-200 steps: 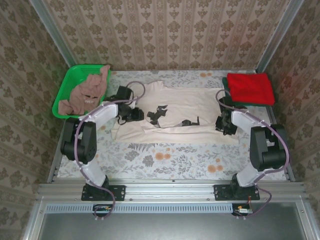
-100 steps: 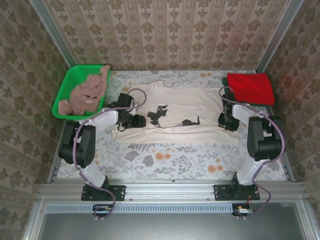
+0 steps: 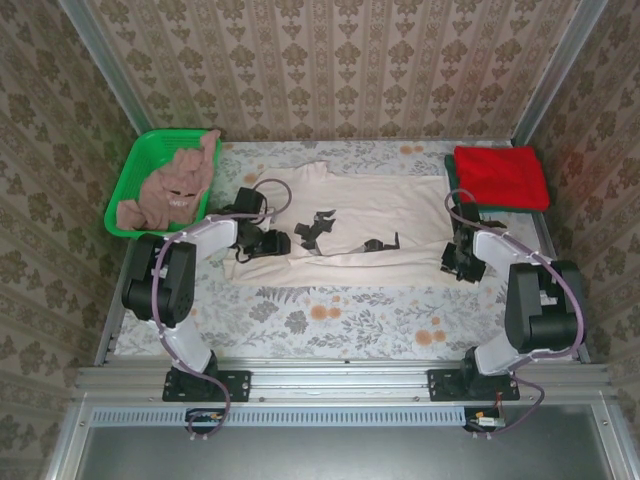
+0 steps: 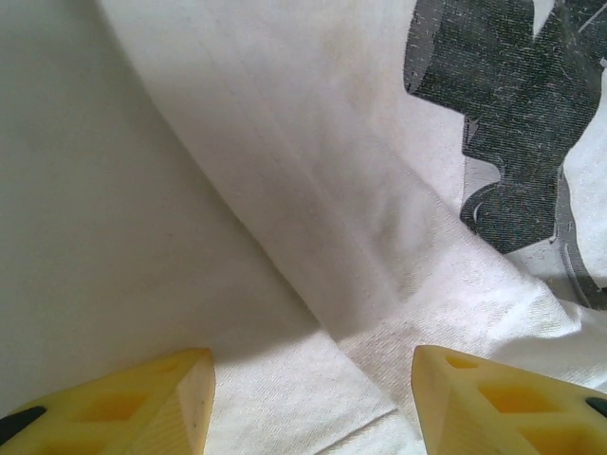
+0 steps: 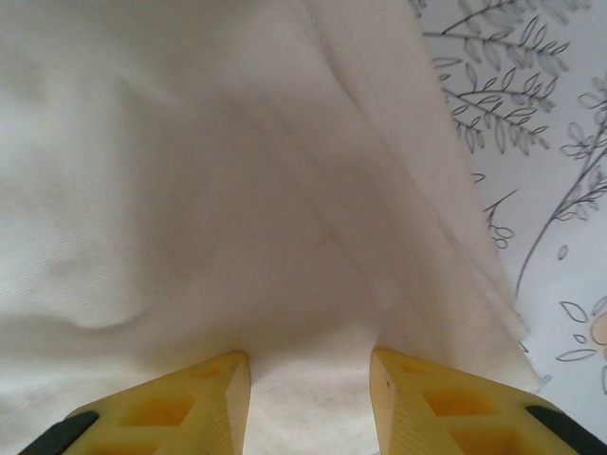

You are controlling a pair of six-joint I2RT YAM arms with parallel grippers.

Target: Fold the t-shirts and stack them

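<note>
Though not legible as writing, black print (image 3: pixel 320 228) on cream t-shirt (image 3: pixel 405 205)

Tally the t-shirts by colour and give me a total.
cream t-shirt: 1
red t-shirt: 1
pink-brown t-shirt, in the green basket: 1
dark t-shirt, peeking from under the red one: 1
Total: 4
</note>
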